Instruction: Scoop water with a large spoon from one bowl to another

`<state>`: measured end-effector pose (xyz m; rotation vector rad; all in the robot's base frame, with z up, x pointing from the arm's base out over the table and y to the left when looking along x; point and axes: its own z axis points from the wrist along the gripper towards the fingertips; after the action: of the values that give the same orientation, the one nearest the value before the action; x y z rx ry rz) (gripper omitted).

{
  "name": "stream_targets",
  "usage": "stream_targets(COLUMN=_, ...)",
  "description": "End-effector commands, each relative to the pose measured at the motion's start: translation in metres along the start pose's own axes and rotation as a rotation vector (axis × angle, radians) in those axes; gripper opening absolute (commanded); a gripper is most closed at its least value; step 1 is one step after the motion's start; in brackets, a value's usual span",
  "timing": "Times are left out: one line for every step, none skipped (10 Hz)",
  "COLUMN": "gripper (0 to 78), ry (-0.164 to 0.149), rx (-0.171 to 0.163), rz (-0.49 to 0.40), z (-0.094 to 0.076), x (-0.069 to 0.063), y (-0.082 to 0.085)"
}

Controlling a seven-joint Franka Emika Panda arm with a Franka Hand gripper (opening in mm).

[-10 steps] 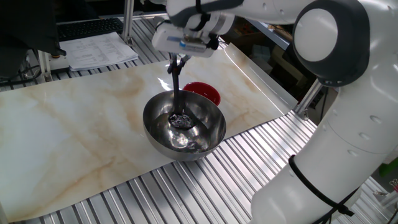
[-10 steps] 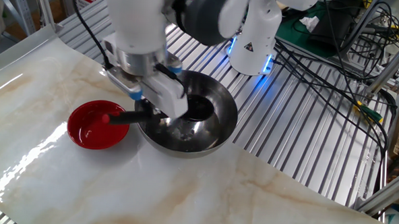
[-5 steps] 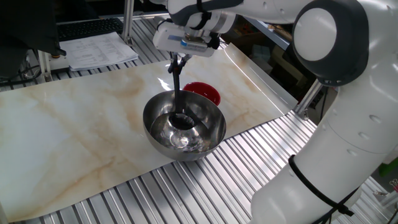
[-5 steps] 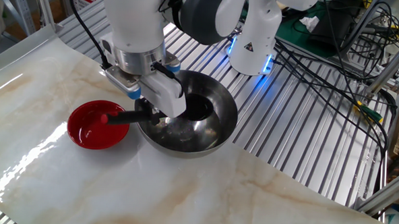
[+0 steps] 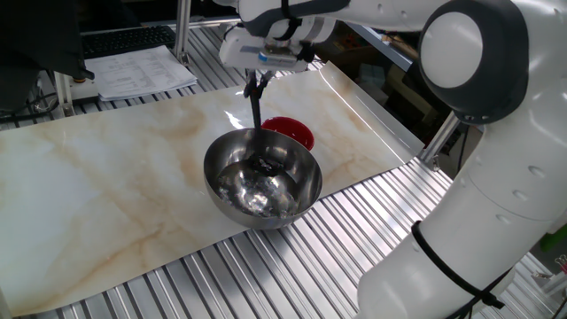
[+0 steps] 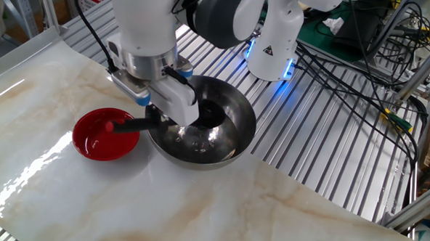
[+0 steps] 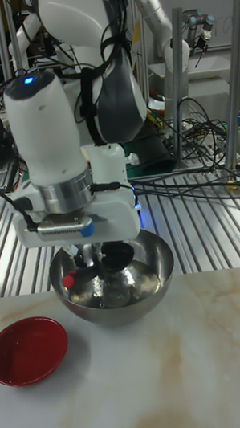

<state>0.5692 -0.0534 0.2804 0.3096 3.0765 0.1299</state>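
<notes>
Gripping the black ladle (image 5: 257,124) by the top of its thin handle, the gripper (image 5: 258,81) hangs above the large steel bowl (image 5: 232,197), its fingers clamped on the handle in one fixed view. That view shows what the others hide: the handle runs almost straight down from the claw, and the dark scoop sits inside the bowl near its far wall, over a shiny pool of water (image 5: 257,197) at the bottom. It also shows the small red bowl (image 5: 297,133) only in part, just behind the steel bowl's far rim. The other fixed view gives the red bowl (image 6: 90,140) whole, on the marble tabletop (image 6: 284,211) just beside the steel bowl (image 6: 236,139), with a glossy wet look inside; here the handle sticks out from under the gripper toward the red bowl, and the dark scoop (image 6: 209,116) shows in the steel bowl. From the tall fixed view the red bowl (image 7: 27,351) lies apart from the steel bowl (image 7: 155,274), and the scoop (image 7: 115,258) is seen low behind the rim.
</notes>
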Motion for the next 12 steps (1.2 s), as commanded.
stream_targets(gripper=1.2, ry=-0.042, rx=0.051, rz=-0.016, z=-0.018, x=-0.014, y=-0.008)
stream_targets(gripper=1.2, ry=-0.058, rx=0.064, rz=-0.017, z=-0.021, x=-0.018, y=-0.01)
stream_targets(gripper=1.2, ry=-0.075, rx=0.077, rz=-0.015, z=-0.023, x=-0.021, y=-0.012)
stream_targets(gripper=1.2, ry=-0.078, rx=0.081, rz=-0.015, z=-0.024, x=-0.022, y=-0.013)
stream_targets(gripper=1.2, ry=-0.088, rx=0.095, rz=-0.017, z=-0.025, x=-0.024, y=-0.014)
stream_targets(gripper=1.2, ry=-0.088, rx=0.095, rz=-0.018, z=-0.026, x=-0.026, y=-0.015)
stream_targets(gripper=1.2, ry=-0.088, rx=0.095, rz=-0.018, z=-0.027, x=-0.027, y=-0.016)
stream_targets(gripper=1.2, ry=-0.089, rx=0.096, rz=-0.026, z=-0.029, x=-0.031, y=-0.018)
stream_targets(gripper=1.2, ry=-0.089, rx=0.094, rz=-0.028, z=-0.03, x=-0.034, y=-0.02)
stream_targets(gripper=1.2, ry=-0.088, rx=0.094, rz=-0.031, z=-0.031, x=-0.035, y=-0.021)
stream_targets(gripper=1.2, ry=-0.088, rx=0.094, rz=-0.035, z=-0.032, x=-0.038, y=-0.023)
stream_targets(gripper=1.2, ry=-0.088, rx=0.094, rz=-0.037, z=-0.033, x=-0.039, y=-0.024)
